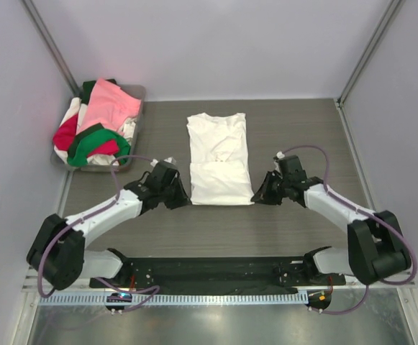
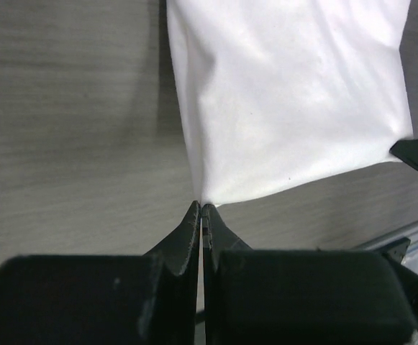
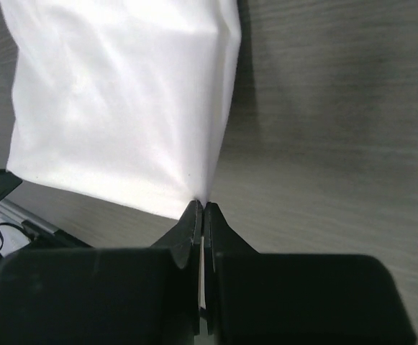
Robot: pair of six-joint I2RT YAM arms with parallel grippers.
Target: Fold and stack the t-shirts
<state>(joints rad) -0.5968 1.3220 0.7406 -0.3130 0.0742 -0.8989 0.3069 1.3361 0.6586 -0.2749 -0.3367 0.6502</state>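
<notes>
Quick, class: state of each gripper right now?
Left gripper: closed on the near left corner of the white t-shirt.
Right gripper: closed on its near right corner.

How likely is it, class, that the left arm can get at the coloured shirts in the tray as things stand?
Probably not at once: the left fingers are shut on a near corner of the white shirt. Once released, nothing seems to lie between them and the coloured shirts in the tray.
</notes>
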